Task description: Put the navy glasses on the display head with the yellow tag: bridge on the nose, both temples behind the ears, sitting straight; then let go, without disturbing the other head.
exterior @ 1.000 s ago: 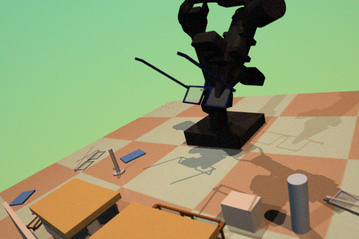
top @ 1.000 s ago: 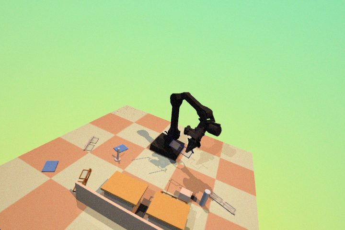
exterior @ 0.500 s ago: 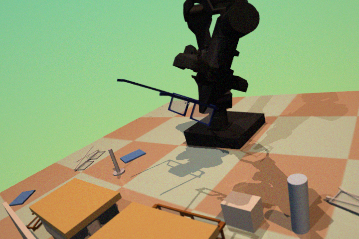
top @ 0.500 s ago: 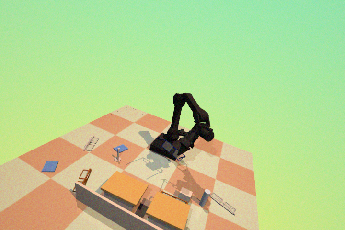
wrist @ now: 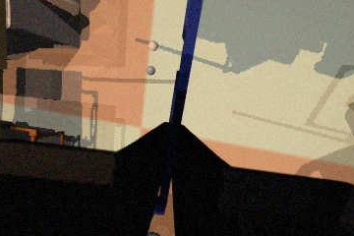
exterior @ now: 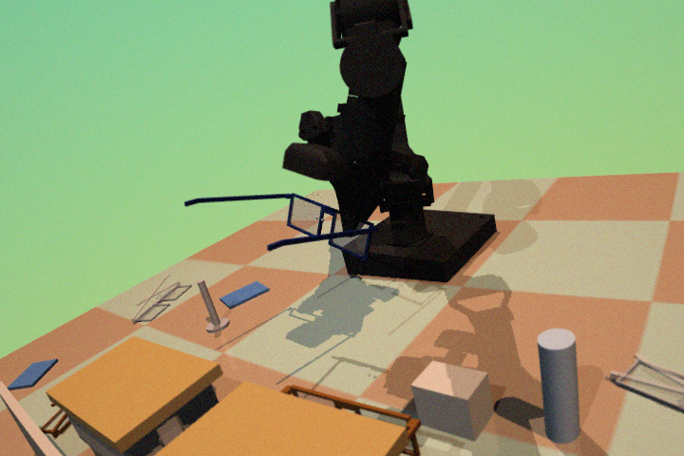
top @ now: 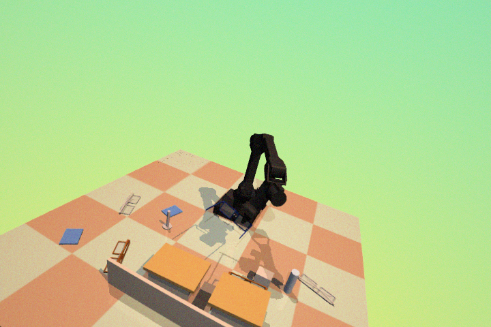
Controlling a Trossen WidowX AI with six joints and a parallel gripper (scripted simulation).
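Across a checkered tabletop [top: 281, 223] [exterior: 606, 257] of cream and salmon squares, the black six-joint arm [top: 271, 150] [exterior: 372, 128] stands folded over its own base, with a long, low grey panel [top: 157, 289] and two orange square boards [top: 176, 266] [top: 240, 298] [exterior: 133, 389] [exterior: 278, 425] close together in front. The navy wire-framed glasses [top: 227, 209] [exterior: 304, 216] [wrist: 189, 54] hang in the air beside the base. The black parallel-jaw gripper [top: 237, 216] [exterior: 348, 222] [wrist: 172, 131] is closed to a narrow gap on their frame, seemingly near the bridge, so no reaching remains; what matters now is how the frame lies to its destination. In the wrist view its front runs nearly up the picture, crossing between the fingertips with a slight lean; in the top view both open temples point away from the base, toward the boards. The exterior view shows the front slanting downward across the lenses. Neither display head can be made out with certainty, nor can the yellow tag, so the bearing to the right nose is unclear. The single arm probably needs to carry the glasses outward, level the front and square the temples to the tagged head before lowering. A crooked approach could snag one temple or knock the other head.
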